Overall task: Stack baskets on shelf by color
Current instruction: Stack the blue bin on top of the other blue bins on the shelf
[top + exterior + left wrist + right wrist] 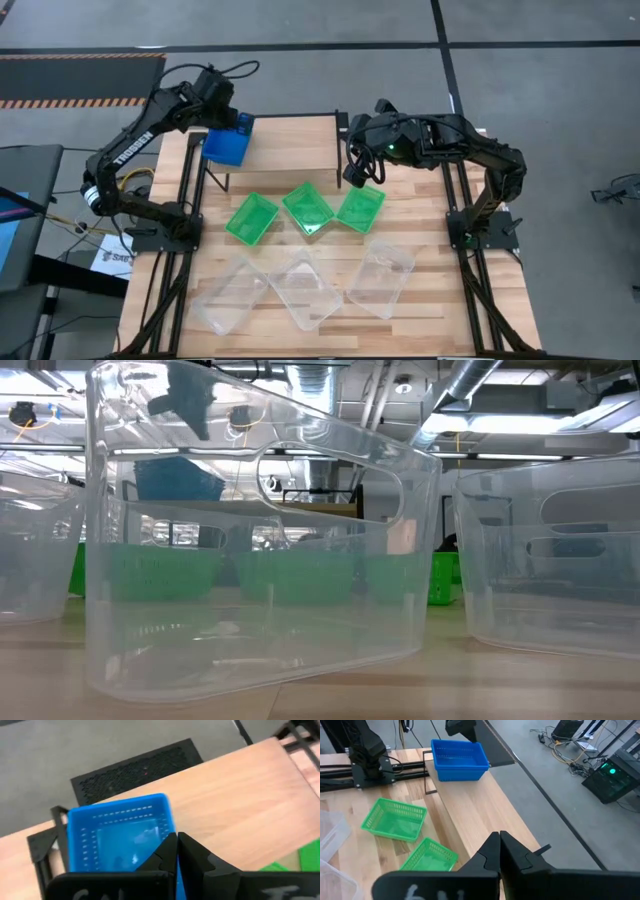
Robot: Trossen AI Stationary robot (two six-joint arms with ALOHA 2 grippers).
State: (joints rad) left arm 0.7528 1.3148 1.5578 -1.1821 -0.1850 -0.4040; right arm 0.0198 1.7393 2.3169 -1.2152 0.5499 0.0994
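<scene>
A blue basket (226, 147) (459, 756) sits at the left end of the shelf (295, 145); whether more blue ones nest inside it does not show. My left gripper (177, 840) (240, 125) is over the basket's far right wall, shut on nothing. Three green baskets (252, 216) (308, 208) (360, 210) lie in a row on the table in front of the shelf. Three clear baskets (232, 293) (305, 288) (380, 278) lie nearer the front edge. My right gripper (499, 842) (354, 174) hovers shut, holding nothing, by the shelf's right end. My left gripper has nothing between its two fingers, coming from above and slanting down. The wall runs below the closed fingertips. The basket's bottom looks to be resting on the shelf top (470, 795).
The shelf top to the right of the blue basket is bare wood (240, 795). In the low view, a clear basket (260, 560) fills the foreground, with green ones (150, 575) behind it. Black rails (460, 200) run along both table sides. Grey floor surrounds the table.
</scene>
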